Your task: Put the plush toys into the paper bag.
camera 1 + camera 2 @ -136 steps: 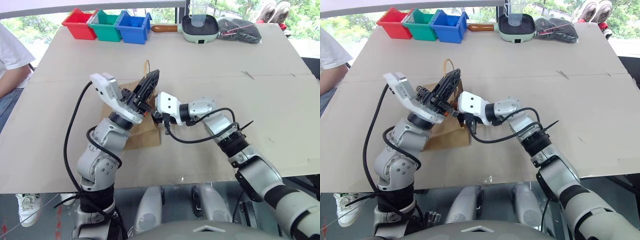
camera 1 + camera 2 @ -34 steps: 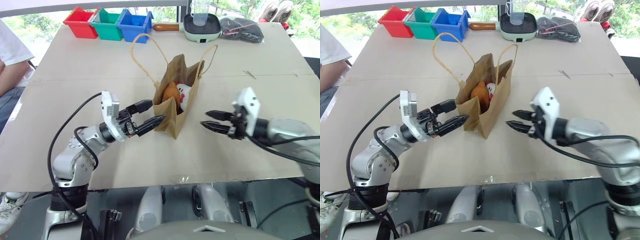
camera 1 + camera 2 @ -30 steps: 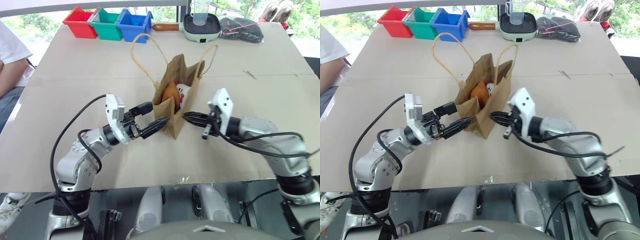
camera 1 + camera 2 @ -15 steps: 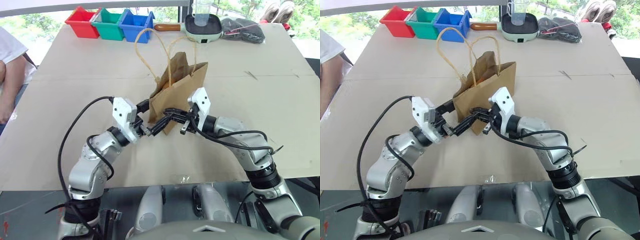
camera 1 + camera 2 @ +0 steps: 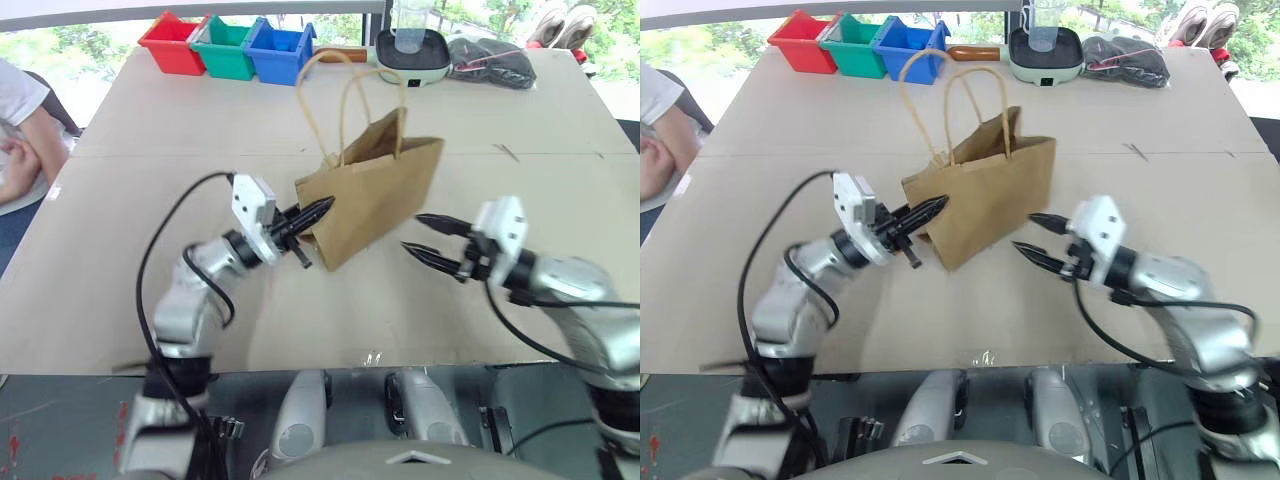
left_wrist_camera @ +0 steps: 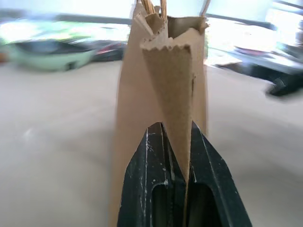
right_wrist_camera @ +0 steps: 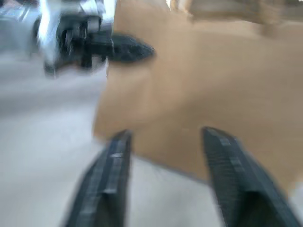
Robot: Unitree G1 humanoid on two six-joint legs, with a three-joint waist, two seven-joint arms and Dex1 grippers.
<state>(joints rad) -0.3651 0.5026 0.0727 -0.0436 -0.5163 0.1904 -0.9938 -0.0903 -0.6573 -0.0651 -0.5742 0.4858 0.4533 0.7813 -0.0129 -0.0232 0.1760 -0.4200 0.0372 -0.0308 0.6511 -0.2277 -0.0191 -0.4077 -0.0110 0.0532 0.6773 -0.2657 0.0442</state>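
Observation:
The brown paper bag stands tilted in the middle of the table, its two loop handles up. My left gripper is shut on the bag's near left edge; in the left wrist view its fingers pinch a fold of the paper bag. My right gripper hangs open just right of the bag, apart from it. In the right wrist view its fingers stand spread before the bag's side. The plush toys are hidden.
Red, green and blue bins line the far left edge. A green pan holding a clear cup and a black item sit at the back. A person is at the table's left side.
My left gripper has shut on the bag's edge. My right gripper has let go, opened and drawn away to the right. The bag has swung so its broad side faces me.

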